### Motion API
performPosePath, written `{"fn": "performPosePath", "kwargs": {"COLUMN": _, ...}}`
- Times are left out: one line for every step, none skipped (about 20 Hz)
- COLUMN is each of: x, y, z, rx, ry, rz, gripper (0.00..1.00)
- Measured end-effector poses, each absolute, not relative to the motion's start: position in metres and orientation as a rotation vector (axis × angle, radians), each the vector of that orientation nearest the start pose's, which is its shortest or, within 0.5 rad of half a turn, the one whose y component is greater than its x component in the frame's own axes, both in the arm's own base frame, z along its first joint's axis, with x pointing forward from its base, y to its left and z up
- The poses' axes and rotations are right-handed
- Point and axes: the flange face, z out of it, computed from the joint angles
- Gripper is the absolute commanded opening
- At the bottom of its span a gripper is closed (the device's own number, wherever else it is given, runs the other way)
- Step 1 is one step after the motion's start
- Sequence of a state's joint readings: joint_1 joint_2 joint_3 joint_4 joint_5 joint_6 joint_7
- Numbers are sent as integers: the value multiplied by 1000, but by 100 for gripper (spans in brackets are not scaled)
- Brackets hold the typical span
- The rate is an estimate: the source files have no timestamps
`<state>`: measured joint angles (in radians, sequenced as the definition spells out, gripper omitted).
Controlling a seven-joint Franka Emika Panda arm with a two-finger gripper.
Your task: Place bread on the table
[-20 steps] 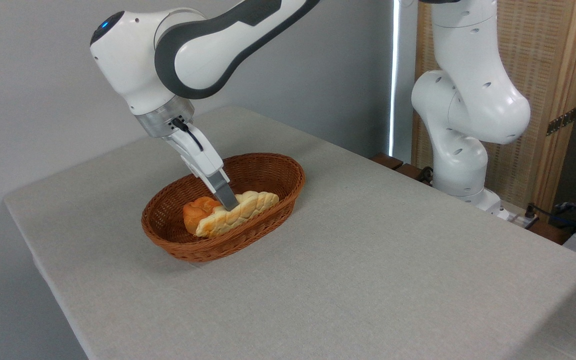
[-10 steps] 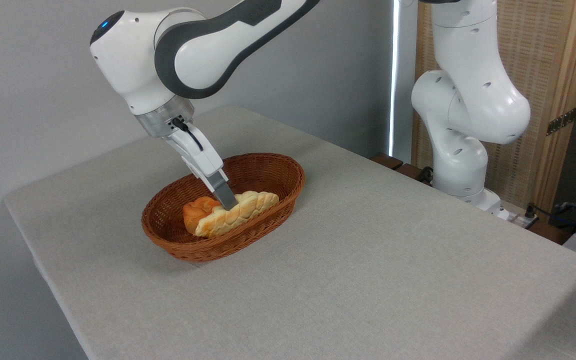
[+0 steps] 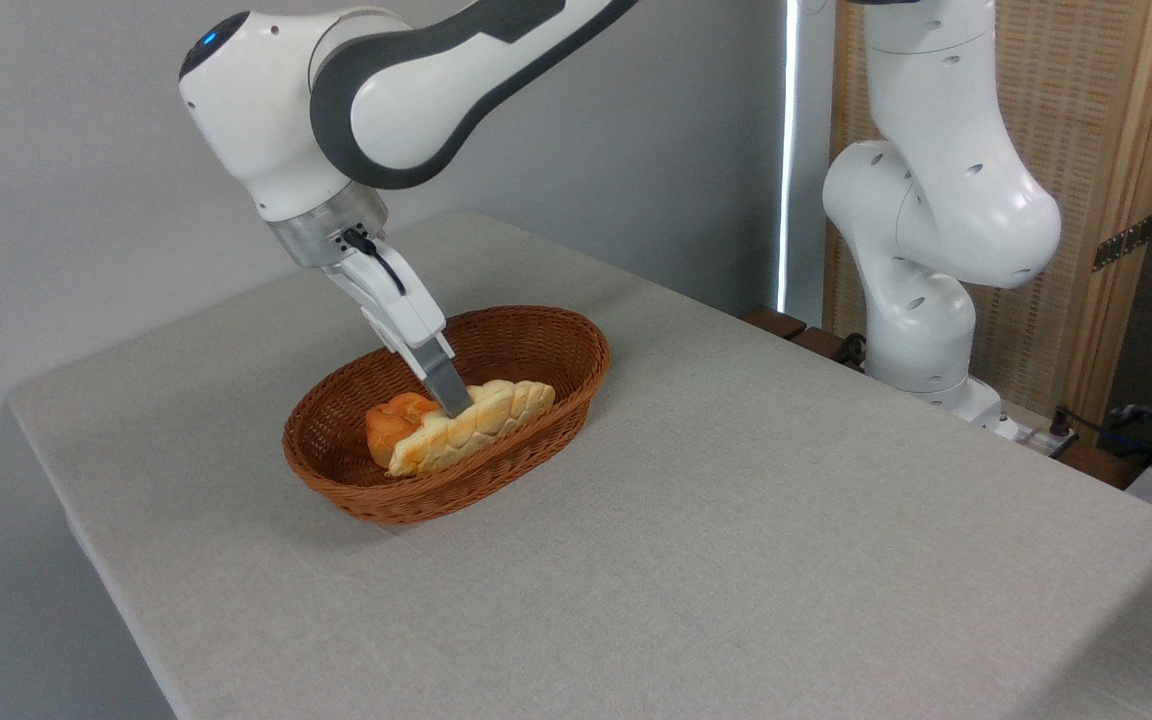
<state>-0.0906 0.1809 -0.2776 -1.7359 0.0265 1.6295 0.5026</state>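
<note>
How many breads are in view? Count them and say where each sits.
2. The braided loaf lies along the basket's near side under the gripper; the round orange bun sits behind its left end. Others could be hidden.

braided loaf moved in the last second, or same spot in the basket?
Same spot, more or less. The braided loaf has stayed in about the same place in the basket, with the gripper at its top edge.
</note>
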Motion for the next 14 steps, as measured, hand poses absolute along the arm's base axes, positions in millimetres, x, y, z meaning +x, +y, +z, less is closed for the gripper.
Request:
{"fn": "performPosePath", "kwargs": {"x": 545, "y": -198, "z": 456, "rx": -2854, "ry": 1339, "rz": 433, "gripper": 0}}
{"fn": "performPosePath", "kwargs": {"x": 545, "y": -198, "z": 458, "rx": -2854, "ry": 1338, "rz": 425, "gripper": 0}}
{"fn": "performPosePath", "kwargs": {"x": 544, "y": -198, "z": 462, "rx": -2853, "ry": 1338, "rz": 416, "gripper": 0}}
{"fn": "performPosePath", "kwargs": {"x": 543, "y": -198, "z": 465, "rx": -2853, "ry": 1337, "rz": 407, "gripper": 0}}
{"fn": "performPosePath", "kwargs": {"x": 543, "y": -198, "z": 469, "rx": -2852, "ry": 1337, "rz": 396, "gripper": 0}}
{"fn": "performPosePath", "kwargs": {"x": 541, "y": -198, "z": 473, "rx": -2851, "ry": 1337, "rz": 383, "gripper": 0}}
{"fn": "performPosePath", "kwargs": {"x": 540, "y": -198, "z": 478, "rx": -2850, "ry": 1337, "rz": 370, "gripper": 0}}
{"fn": "performPosePath", "kwargs": {"x": 539, "y": -198, "z": 484, "rx": -2848, "ry": 1336, "rz": 354, "gripper": 0}}
{"fn": "performPosePath", "kwargs": {"x": 537, "y": -198, "z": 490, "rx": -2848, "ry": 1335, "rz": 338, "gripper": 0}}
{"fn": "performPosePath", "kwargs": {"x": 535, "y": -198, "z": 496, "rx": -2848, "ry": 1334, "rz": 323, "gripper": 0}}
{"fn": "performPosePath", "kwargs": {"x": 533, "y": -198, "z": 503, "rx": -2846, "ry": 1332, "rz": 309, "gripper": 0}}
{"fn": "performPosePath", "kwargs": {"x": 531, "y": -197, "z": 509, "rx": -2845, "ry": 1329, "rz": 294, "gripper": 0}}
{"fn": "performPosePath", "kwargs": {"x": 529, "y": -195, "z": 515, "rx": -2845, "ry": 1322, "rz": 278, "gripper": 0}}
{"fn": "performPosePath", "kwargs": {"x": 529, "y": -188, "z": 523, "rx": -2851, "ry": 1303, "rz": 259, "gripper": 0}}
